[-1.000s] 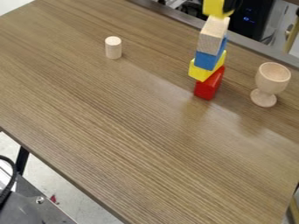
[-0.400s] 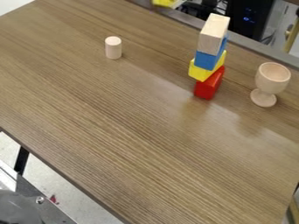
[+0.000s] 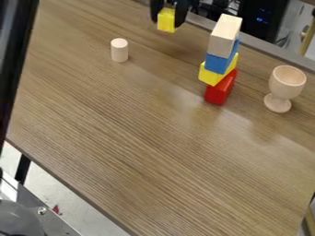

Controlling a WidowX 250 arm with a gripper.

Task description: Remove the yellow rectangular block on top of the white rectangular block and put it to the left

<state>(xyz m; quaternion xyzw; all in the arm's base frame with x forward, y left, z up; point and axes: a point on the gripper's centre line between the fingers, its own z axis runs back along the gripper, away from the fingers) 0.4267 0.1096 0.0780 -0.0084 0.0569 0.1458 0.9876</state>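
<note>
Near the top edge, left of the tower, my gripper [image 3: 168,16] is shut on the yellow rectangular block [image 3: 166,21], which hangs between its fingers. The pale, whitish wooden block [image 3: 225,36] tops the tower with nothing on it. Under it are a blue block [image 3: 218,63], another yellow block [image 3: 213,75] and a red block [image 3: 219,91] at the bottom.
A small pale cylinder [image 3: 119,50] stands upright on the brown table [image 3: 141,138], left of the tower. A wooden goblet [image 3: 285,89] stands to the right. A black arm part [image 3: 14,55] crosses the upper left edge.
The yellow block was over the tower, then left of it at the top edge. It now hangs lower in view with my gripper around it. The black arm part has appeared at the left.
</note>
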